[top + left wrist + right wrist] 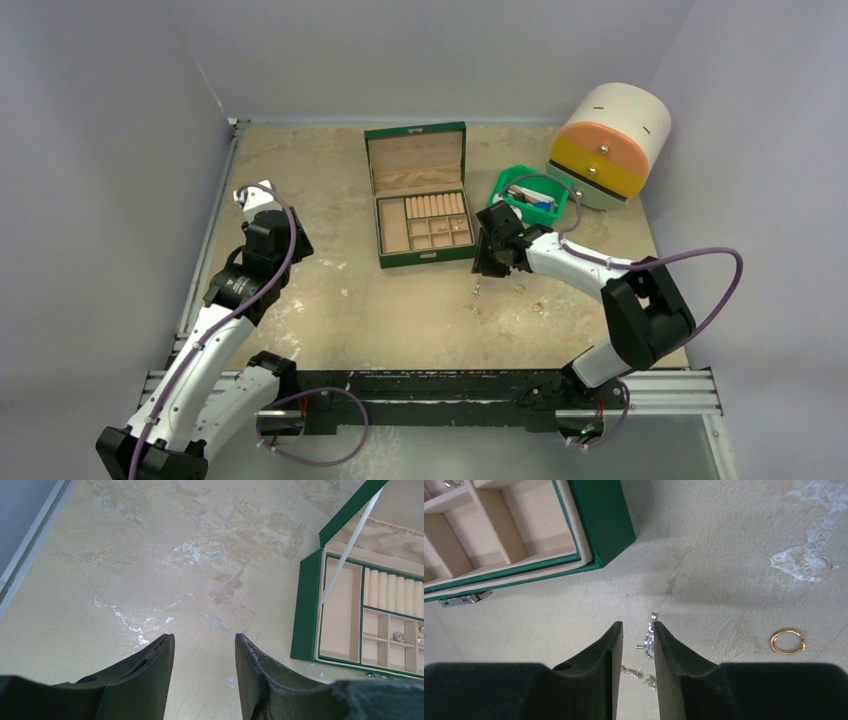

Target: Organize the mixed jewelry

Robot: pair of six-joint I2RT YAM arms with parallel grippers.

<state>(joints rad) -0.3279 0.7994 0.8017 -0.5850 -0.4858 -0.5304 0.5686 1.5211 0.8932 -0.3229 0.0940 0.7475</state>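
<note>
My right gripper points down at the table, its two dark fingers only a narrow gap apart and clamping nothing. A small silvery trinket lies on the table in that gap, hard against the inner edge of one finger; I cannot tell whether they touch. Two tiny silvery studs lie just nearer my wrist, and a thin gold ring lies flat, well off to one side. My left gripper hovers over the table, fingers moderately wide with nothing between them.

Just past my right fingers is a corner of the green box, lid open, with a metal latch on its front. Its tan lining is divided into one long compartment, a row of ring rolls and small square cells. One cell holds a small silvery piece.

Right of the box stands a green bin holding blue and white items too small to make out. Beyond it is a round drawer unit in white, orange and yellow.

The table is tan and mottled, scuffed with white. Pale grey walls close it in.
</note>
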